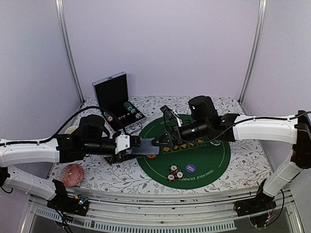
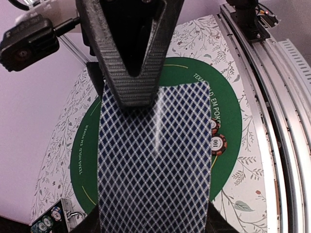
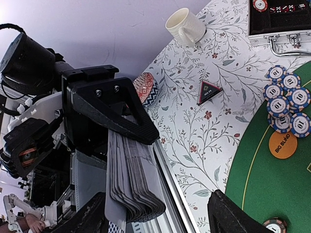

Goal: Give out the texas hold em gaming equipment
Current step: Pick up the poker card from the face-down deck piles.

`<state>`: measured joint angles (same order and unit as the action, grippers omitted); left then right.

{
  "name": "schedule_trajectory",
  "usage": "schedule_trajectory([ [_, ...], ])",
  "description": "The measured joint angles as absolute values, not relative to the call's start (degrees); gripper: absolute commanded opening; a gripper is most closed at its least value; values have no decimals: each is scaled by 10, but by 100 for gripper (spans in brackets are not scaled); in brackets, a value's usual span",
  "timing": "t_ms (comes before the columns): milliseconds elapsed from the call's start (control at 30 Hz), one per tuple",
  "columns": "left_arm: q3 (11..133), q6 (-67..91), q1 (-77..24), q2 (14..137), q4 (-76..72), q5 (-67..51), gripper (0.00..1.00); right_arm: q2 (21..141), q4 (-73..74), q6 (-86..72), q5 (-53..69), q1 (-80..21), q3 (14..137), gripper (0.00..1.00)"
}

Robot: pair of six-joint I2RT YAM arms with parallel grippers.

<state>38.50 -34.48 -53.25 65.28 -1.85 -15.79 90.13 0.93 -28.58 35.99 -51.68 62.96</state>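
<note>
Card deck (image 2: 155, 160): clamped in left gripper (image 1: 137, 145), above green mat (image 1: 214, 160) left edge. Right gripper (image 1: 158, 142): jaws spread, nothing held, over mat at deck's tip. Poker chips (image 1: 175, 172), purple button (image 1: 190, 168): on mat's near part.

Green mat (image 1: 214, 158): "TEXAS HOLD EM POKER" in white along its rim, legible at the near edge.
Striped chip (image 2: 217, 143) on the mat: "100".
Blue chips (image 3: 284, 99) at the mat's edge: "10" on each.
Orange button (image 3: 283, 144) beside them: "BIG BLIND".
Red chip (image 3: 260, 4) in the case (image 3: 277, 34): "5".
Black triangular marker (image 3: 209, 91) on the tablecloth (image 3: 194, 136): lettering too small to read.
</note>
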Motion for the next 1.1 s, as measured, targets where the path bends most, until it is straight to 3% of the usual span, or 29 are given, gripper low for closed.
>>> schedule_trajectory([
  [867,385,-345,-533,655,-18,-155,43,863,46,-271,326,-532,633,6],
  [1100,385,-345,-533,660,-18,-153,43,859,61,-267,320,-533,634,4],
])
